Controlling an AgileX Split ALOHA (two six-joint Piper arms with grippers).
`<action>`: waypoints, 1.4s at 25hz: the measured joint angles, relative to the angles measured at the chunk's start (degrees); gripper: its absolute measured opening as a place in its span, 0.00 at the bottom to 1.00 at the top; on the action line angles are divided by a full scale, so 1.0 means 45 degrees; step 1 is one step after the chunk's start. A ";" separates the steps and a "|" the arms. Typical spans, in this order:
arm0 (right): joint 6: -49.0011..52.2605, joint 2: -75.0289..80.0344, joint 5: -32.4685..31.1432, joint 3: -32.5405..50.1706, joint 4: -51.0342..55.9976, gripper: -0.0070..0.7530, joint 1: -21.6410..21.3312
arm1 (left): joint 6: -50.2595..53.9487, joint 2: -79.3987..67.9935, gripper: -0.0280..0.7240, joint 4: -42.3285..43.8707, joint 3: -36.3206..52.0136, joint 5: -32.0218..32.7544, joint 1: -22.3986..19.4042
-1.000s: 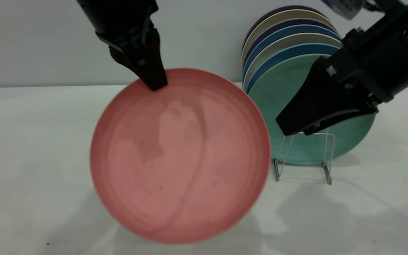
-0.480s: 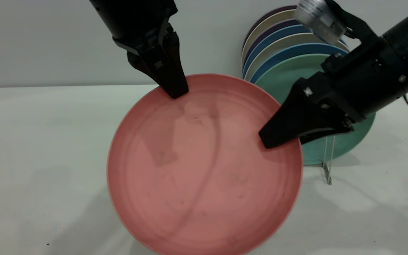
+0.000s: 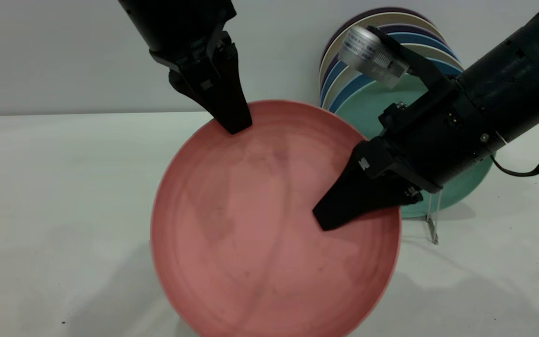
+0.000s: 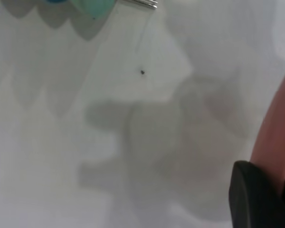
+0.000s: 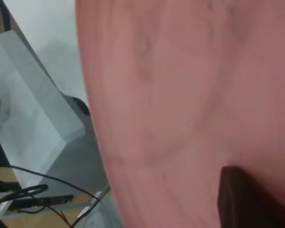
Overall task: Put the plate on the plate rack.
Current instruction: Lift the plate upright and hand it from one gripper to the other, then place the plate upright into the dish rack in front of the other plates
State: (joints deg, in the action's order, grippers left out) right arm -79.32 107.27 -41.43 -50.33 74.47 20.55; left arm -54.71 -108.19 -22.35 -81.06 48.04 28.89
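Exterior view: bench (image 3: 40,196), then the plate (image 3: 260,234), held tilted, face toward the camera, just beside the plate rack (image 3: 433,220) with its standing teal-green plate (image 3: 367,112). Left gripper (image 3: 232,124) fingers pinch the plate's upper rim; right gripper (image 3: 330,217) fingers clamp its rack-side rim. Judged best: turn it edge-down, parallel to the racked plates, before lowering.
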 joint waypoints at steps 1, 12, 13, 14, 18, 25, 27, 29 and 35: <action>0.0000 0.0000 -0.0013 0.0000 -0.0037 0.18 0.0000 | 0.0002 0.0000 0.08 0.0000 0.0000 0.0088 0.0000; 0.0362 0.0000 0.0258 -0.0145 -0.0868 0.18 0.0004 | 0.3201 0.0015 0.45 0.2661 0.0000 0.0747 0.0008; 0.0558 0.0000 0.0302 -0.0252 -0.1078 0.18 0.0004 | 0.3953 0.0015 0.53 0.3075 0.0000 0.0767 -0.0056; 0.0755 0.0000 0.0332 -0.0360 -0.1450 0.18 0.0004 | 0.4749 0.0035 0.62 0.3687 0.0000 0.0762 -0.0172; 0.1689 0.0000 0.0155 -0.0751 -0.3148 0.18 0.0004 | 0.7213 0.0105 0.88 0.5587 0.0000 0.0747 -0.1101; 0.3745 -0.0908 -0.0250 -0.1667 -0.5949 0.18 0.0004 | 1.0064 0.0105 0.87 0.6297 0.0000 0.0340 -0.3134; 0.4526 -0.1404 -0.0554 -0.1982 -0.6885 0.18 0.0004 | 1.0552 0.0105 0.80 0.6310 0.0000 0.0224 -0.3513; 0.5324 -0.1940 -0.0895 -0.2386 -0.8031 0.18 0.0004 | 1.0907 0.0105 0.74 0.6310 0.0000 0.0109 -0.3790; 0.7636 -0.3108 -0.2049 -0.3610 -1.1553 0.18 0.0004 | 1.1727 0.0082 0.61 0.6310 0.0000 -0.0135 -0.3984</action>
State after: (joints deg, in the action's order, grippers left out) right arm -44.96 93.29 -50.65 -66.58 22.48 20.57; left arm -1.93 -107.83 6.04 -81.06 47.43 10.96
